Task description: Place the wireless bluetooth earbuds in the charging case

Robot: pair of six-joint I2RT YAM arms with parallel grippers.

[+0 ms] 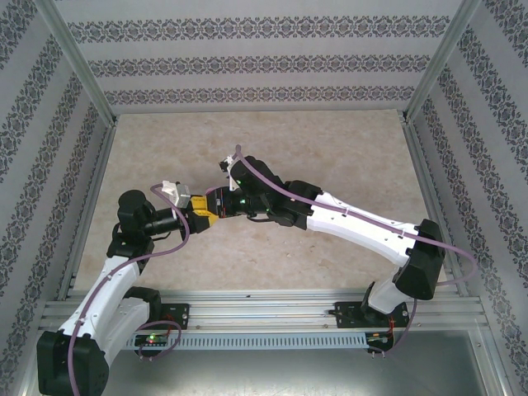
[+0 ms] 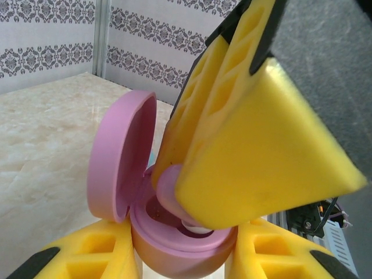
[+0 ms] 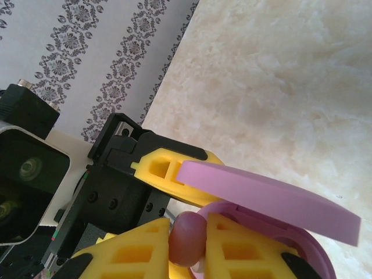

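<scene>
The pink charging case (image 2: 174, 247) stands with its lid (image 2: 119, 157) swung open, and my left gripper (image 2: 183, 264) is shut on its base from both sides. My right gripper (image 3: 187, 247) is shut on a pink-purple earbud (image 3: 187, 235). It holds the bud just over the case's dark socket (image 2: 160, 212), with the white tip pointing down into the case. In the right wrist view the lid (image 3: 267, 197) juts out above the case's body (image 3: 305, 247). In the top view both grippers, left (image 1: 202, 214) and right (image 1: 224, 202), meet above the middle of the table.
The beige marble table (image 1: 330, 157) lies under both arms. Patterned walls (image 1: 264, 58) with metal frame posts close it in at the back and sides. A metal rail (image 1: 264, 309) runs along the near edge.
</scene>
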